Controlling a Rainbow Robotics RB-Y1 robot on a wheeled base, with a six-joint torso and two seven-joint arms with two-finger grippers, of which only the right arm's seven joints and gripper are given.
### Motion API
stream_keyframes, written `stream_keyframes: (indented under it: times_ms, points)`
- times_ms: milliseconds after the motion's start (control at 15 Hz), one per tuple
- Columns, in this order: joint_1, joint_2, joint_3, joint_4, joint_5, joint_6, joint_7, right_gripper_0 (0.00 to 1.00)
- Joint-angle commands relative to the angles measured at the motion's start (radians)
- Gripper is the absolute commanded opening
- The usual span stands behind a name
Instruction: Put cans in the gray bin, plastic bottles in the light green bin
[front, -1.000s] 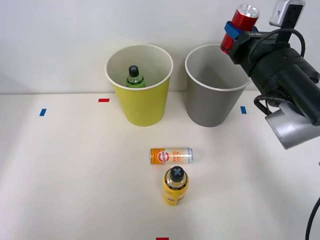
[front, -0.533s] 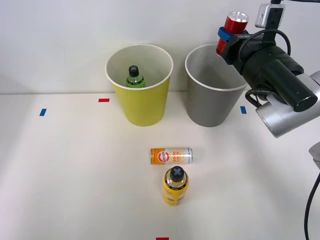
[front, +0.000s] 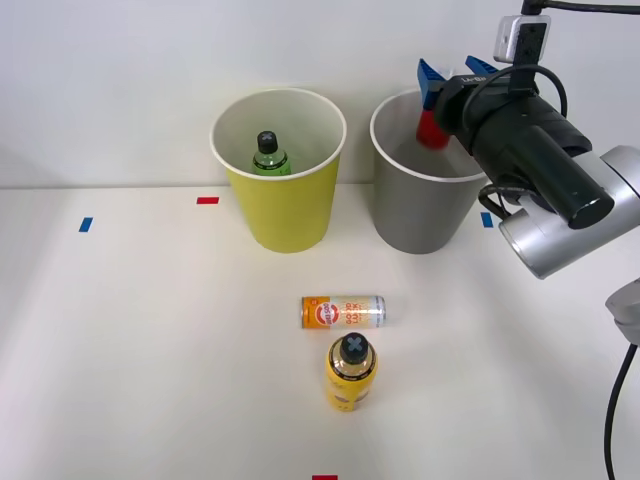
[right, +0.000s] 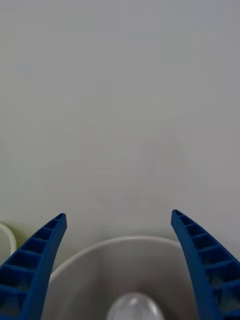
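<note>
Right gripper (front: 447, 72): blue ribbed fingers (right: 35, 260) spread wide, nothing between them. Gripper sits above the back rim of the gray bin (front: 425, 210), pointed toward the wall.

Red can (front: 431, 130): free of the fingers, inside the mouth of the gray bin, just below the gripper. Front view shows only its red side, the upper part hidden by the gripper. Wrist view shows a pale rounded can end (right: 134, 307) low in the bin's white interior, between the two fingers.

Light green bin (front: 282, 215): stands just left of the gray bin, the two apart, both at the back of the tabletop (front: 150, 340). Green bottle (front: 268, 155) with black cap stands upright inside it.

Orange-and-white can (front: 343, 312): lying on its side on the tabletop, in front of the two bins, well apart from them.

Yellow bottle (front: 351, 372): upright, black cap up, just in front of the orange-and-white can, nearly touching it.

Red and blue tape marks (front: 208, 200) on the tabletop.
</note>
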Motion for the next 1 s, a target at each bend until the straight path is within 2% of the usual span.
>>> stream_keyframes:
  times_ms: [67, 333, 533, 800, 1000]
  points:
    - [0.001, 0.018, 0.000, 0.000, 0.022, 0.000, 0.001, 1.00]
    - [0.005, 0.035, 0.000, 0.000, 0.048, 0.000, 0.010, 1.00]
    - [0.047, 0.036, 0.000, 0.000, 0.064, -0.077, 0.021, 1.00]
    - [0.214, 0.042, -0.043, 0.000, 0.150, -0.406, 0.001, 1.00]
    - [0.317, 0.059, -0.087, -0.021, 0.154, -0.563, 0.001, 1.00]
